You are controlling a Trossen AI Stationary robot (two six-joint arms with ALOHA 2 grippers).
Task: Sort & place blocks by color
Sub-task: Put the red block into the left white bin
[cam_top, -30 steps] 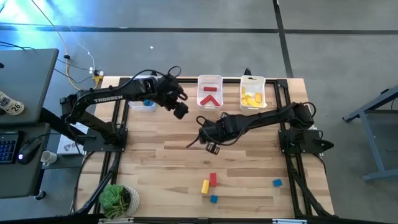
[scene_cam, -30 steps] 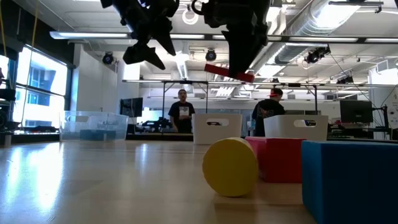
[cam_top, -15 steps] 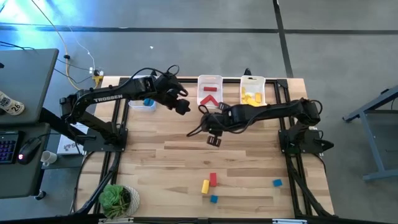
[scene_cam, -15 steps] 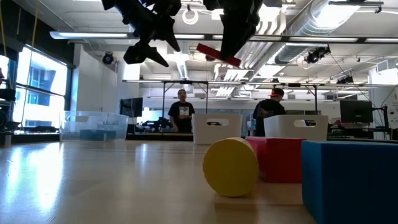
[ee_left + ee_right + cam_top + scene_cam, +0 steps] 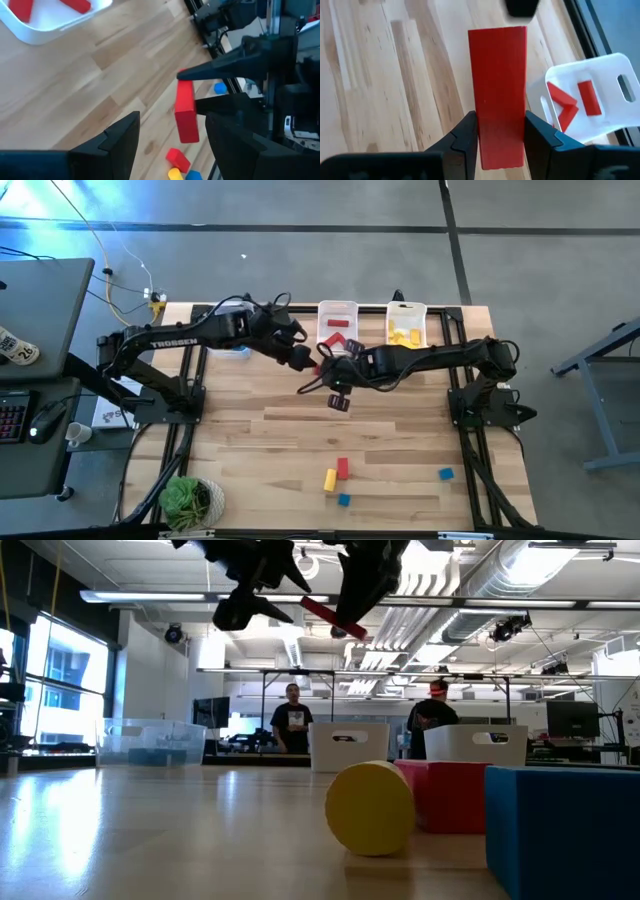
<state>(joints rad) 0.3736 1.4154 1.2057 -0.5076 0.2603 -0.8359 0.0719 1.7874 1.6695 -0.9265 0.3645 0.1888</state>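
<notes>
One red bar (image 5: 499, 95) sits pinched in the right gripper (image 5: 337, 385), headed for the red bin (image 5: 337, 328); left gripper (image 5: 300, 356) hangs wide, empty.

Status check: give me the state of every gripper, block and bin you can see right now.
Right gripper: shut on the red bar block, lifted off the table.
Left gripper: open, empty, near the held bar.
White bin with red blocks: holds red pieces.
White bin with yellow blocks: holds yellow pieces.
Loose blocks: red, yellow and blue, unsorted on the wooden table.

Bright, even daylight — ceiling strip lights glare, near blocks (image 5: 440, 805) blurred.
</notes>
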